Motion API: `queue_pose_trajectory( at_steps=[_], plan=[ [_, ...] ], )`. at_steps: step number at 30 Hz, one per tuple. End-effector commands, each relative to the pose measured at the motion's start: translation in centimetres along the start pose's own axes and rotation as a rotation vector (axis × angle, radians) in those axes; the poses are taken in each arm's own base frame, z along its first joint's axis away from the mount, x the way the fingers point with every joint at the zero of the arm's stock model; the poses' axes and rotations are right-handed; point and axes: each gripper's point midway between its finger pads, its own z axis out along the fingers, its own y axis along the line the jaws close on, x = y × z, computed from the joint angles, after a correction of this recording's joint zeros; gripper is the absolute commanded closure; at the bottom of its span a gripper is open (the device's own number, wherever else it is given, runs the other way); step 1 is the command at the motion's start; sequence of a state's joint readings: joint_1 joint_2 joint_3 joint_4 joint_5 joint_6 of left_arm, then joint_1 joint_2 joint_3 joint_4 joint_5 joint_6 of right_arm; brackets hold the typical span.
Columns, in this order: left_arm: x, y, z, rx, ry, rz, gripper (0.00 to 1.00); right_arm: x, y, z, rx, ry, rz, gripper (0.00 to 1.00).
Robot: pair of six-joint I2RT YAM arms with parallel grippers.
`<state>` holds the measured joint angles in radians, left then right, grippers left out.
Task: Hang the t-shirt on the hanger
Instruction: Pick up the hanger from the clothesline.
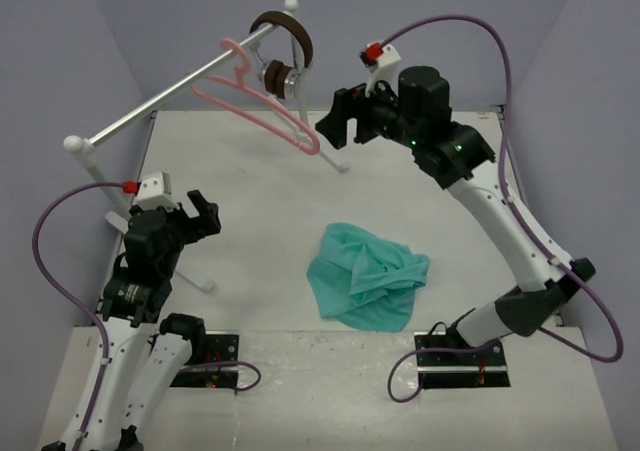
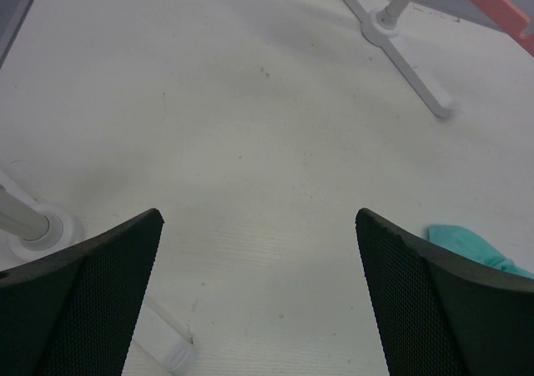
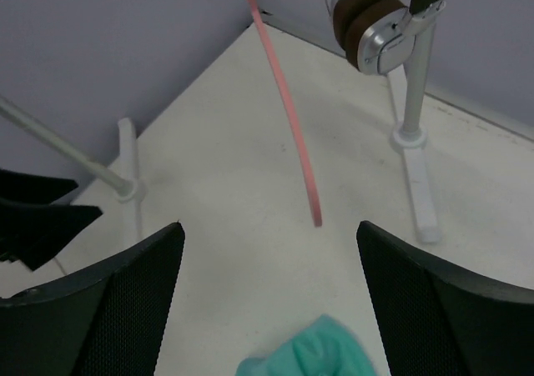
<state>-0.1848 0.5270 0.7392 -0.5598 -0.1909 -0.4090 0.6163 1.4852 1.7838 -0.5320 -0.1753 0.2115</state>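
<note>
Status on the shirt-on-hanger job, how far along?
Done: nothing visible. The t-shirt lies crumpled on the table; the hanger hangs on the rail. In hand: right gripper, open, is near the hanger's lower end, not gripping it. Left gripper is open and holds nothing. Left: take hanger, dress it.

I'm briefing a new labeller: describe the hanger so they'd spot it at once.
Find the silver rail slanting across the far left. Near its upper end hangs the hanger, a thin pink triangular frame with a curved hook. The brown headphones beside it are bulky and padded.
</note>
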Motion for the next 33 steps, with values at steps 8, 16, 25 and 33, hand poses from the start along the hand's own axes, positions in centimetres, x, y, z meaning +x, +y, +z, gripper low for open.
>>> queue_pose_trajectory(
  at_steps=[8,16,25,33],
  plan=[
    [-1.0,0.0,0.1,-0.004,-0.049,-0.017,0.0,3.1,-1.6,10.8,-0.049,0.178,-0.221,0.41],
    [-0.8,-0.2,0.3,0.0,-0.035,-0.013,0.0,6.9,-2.7,14.7,-0.038,0.227,-0.232,0.73],
    [-0.5,-0.4,0.6,0.013,-0.017,-0.006,0.0,5.8,-1.3,13.6,-0.09,0.162,-0.251,1.0],
    [-0.7,-0.5,0.4,0.019,-0.026,-0.008,0.0,3.3,1.1,11.0,-0.156,0.097,-0.238,1.0]
  ],
)
